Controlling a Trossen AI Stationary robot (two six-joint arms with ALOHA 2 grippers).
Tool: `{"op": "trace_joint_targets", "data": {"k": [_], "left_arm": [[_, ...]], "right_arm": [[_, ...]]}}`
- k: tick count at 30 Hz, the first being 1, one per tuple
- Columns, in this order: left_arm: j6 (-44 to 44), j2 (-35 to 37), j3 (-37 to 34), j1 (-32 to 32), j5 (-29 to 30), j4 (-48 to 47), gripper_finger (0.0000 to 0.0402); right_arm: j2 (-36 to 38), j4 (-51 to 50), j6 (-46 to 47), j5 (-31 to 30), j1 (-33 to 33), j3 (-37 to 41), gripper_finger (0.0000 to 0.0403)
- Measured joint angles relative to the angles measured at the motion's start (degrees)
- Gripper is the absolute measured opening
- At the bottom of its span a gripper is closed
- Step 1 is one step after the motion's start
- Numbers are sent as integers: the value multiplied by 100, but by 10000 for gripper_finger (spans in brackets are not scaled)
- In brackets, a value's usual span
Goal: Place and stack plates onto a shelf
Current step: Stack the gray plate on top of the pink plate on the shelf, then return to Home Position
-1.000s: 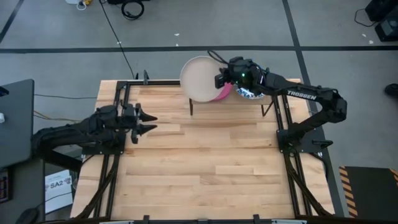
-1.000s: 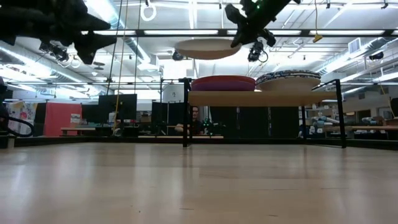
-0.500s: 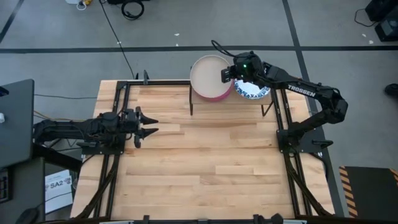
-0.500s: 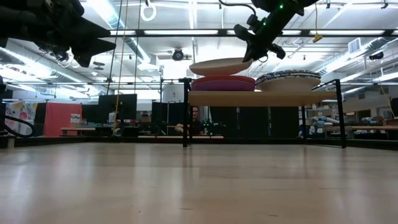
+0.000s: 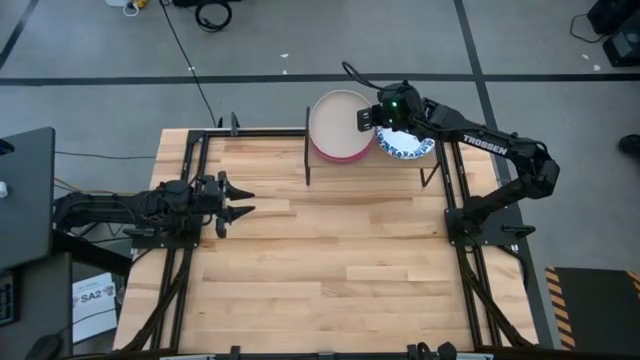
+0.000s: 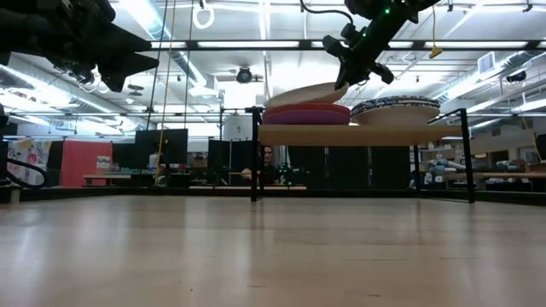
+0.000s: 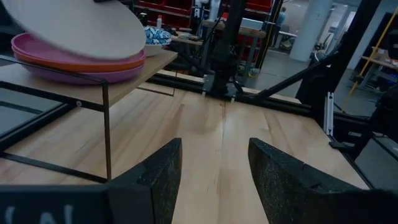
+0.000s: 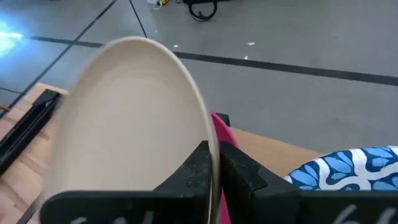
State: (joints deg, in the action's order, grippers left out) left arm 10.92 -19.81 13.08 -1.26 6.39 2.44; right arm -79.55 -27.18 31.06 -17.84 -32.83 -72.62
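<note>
High view: the right gripper (image 5: 370, 119) pinches the rim of the cream-faced round plate (image 5: 340, 124), lowering it onto the coloured stack on the small light-wood shelf (image 5: 312, 156); release comes next. Low view: that plate sits tilted beside the blue-patterned plates (image 6: 396, 106). Left wrist view: the left gripper (image 7: 214, 174) waits open, well clear of the shelf.

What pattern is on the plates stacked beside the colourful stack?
White with blue patterned rims, clearest in the right wrist view.
</note>
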Motion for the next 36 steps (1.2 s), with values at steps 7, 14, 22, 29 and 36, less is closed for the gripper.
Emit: {"op": "trace_joint_targets", "data": {"k": [7, 14, 22, 29, 36], "left_arm": [[0, 0, -1, 0, 0, -2, 192], [-4, 0, -1, 0, 2, -4, 192], [-9, 0, 0, 0, 0, -7, 192], [-21, 0, -1, 0, 2, -8, 192], [-20, 0, 0, 0, 0, -9, 192]], "right_arm": [[0, 6, 86, -1, -6, 2, 50], [0, 11, 75, -1, -26, 2, 52], [0, 13, 89, -1, -109, 2, 90], [0, 15, 91, -1, -135, 2, 163], [0, 15, 91, -1, -135, 2, 210]]}}
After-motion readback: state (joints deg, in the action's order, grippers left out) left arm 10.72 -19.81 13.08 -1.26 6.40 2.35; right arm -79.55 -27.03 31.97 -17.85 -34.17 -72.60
